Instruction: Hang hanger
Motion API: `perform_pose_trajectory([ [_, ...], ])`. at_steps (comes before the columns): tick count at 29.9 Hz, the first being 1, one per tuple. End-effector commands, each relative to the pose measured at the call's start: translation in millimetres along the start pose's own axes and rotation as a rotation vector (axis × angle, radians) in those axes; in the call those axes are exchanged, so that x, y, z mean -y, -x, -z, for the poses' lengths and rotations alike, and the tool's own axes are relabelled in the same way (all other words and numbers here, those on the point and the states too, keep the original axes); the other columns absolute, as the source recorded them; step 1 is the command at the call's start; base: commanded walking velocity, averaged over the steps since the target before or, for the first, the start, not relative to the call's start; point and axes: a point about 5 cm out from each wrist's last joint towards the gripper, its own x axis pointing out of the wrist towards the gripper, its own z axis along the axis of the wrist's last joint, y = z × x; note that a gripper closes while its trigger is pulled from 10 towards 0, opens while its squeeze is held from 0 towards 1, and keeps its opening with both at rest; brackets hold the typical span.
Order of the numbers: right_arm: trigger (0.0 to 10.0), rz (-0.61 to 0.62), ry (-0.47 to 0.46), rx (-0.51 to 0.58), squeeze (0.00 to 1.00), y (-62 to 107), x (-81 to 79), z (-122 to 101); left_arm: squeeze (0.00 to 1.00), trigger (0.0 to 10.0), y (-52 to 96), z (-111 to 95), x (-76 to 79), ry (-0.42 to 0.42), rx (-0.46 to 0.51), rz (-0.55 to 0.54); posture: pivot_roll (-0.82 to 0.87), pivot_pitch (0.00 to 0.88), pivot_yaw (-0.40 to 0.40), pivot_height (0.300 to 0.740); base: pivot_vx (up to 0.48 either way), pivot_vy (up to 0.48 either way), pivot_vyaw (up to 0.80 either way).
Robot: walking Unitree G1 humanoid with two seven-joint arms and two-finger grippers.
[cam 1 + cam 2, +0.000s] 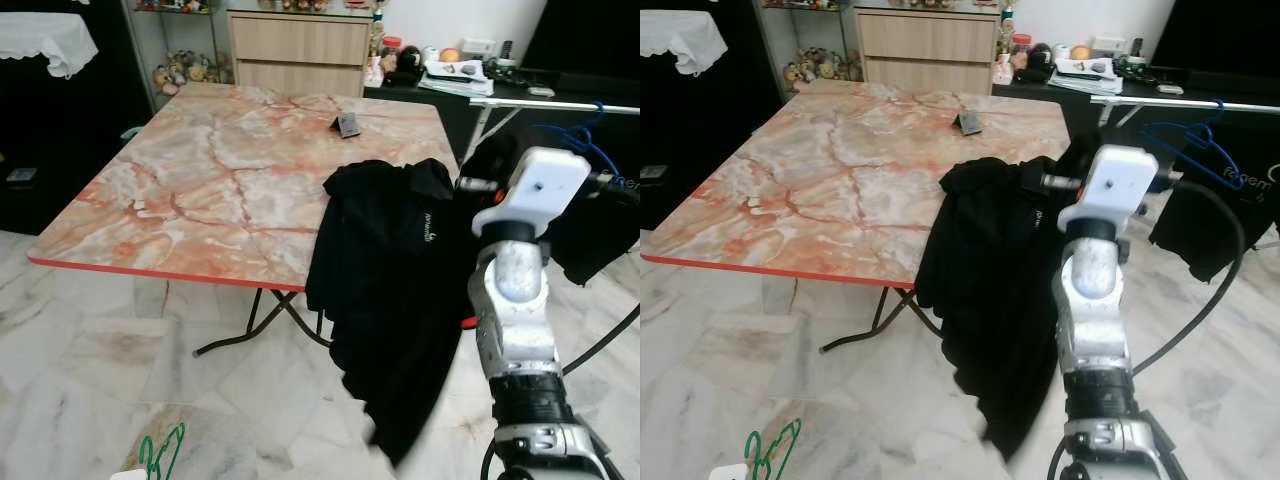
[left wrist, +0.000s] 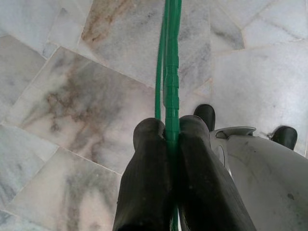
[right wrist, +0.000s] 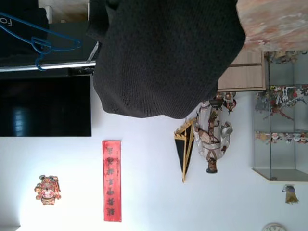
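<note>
Green plastic, thin and ribbed, runs straight out between the left gripper [image 2: 166, 144] fingers: this is the green hanger [image 2: 169, 72], pinched tight with the two black pads closed against it and marble floor [image 2: 72, 96] beneath. From the head camera the same hanger shows at about 7 o'clock, low by the frame's bottom edge, over pale floor tiles.

At 10 to 12 o'clock stands a folding table [image 1: 200, 180] with a pink-veined marble-pattern top and a red rim. Its near edge runs across the middle of the view, with open tiled floor from that edge down to the hanger. A small dark object [image 1: 347, 125] lies near the table's far side. A black garment [image 1: 390, 290] is draped over the table's right-hand corner at about 3 o'clock and hangs well below the edge toward the floor.

The right arm [image 1: 520, 300] rises at 4 o'clock, its white wrist block just beside the garment; the right gripper's fingers are hidden, so I cannot tell how they stand. Its wrist camera looks at black knit fabric close up.

At 2 o'clock a silver clothes rail [image 1: 560, 104] crosses behind the arm, a blue hanger [image 1: 1190, 140] hooked on it and another dark garment [image 1: 1215, 225] hanging below. A wooden cabinet [image 1: 300, 50] stands at 12 o'clock beyond the table.
</note>
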Motion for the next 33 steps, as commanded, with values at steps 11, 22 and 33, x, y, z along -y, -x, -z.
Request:
perform_pose_trajectory([
  [11,10.0,-0.011,0.021,0.011,0.00,-19.8,-1.4,-7.0,0.00,10.0,0.6,5.7,-0.5,-0.011,-0.026,0.003,-0.01,0.076,-0.009,0.740,0.000,0.000,0.00],
  [22,10.0,-0.027,0.020,0.036,0.00,-34.4,-7.8,-14.7,0.00,10.0,0.4,5.0,1.5,-0.017,-0.022,0.017,0.00,0.071,-0.006,0.740,0.357,0.000,0.00],
  [33,10.0,-0.010,0.028,0.050,0.00,-45.6,-2.9,-19.9,0.00,10.0,0.0,3.4,3.4,-0.022,-0.020,0.024,0.00,0.053,-0.006,0.740,0.409,0.000,0.00],
])
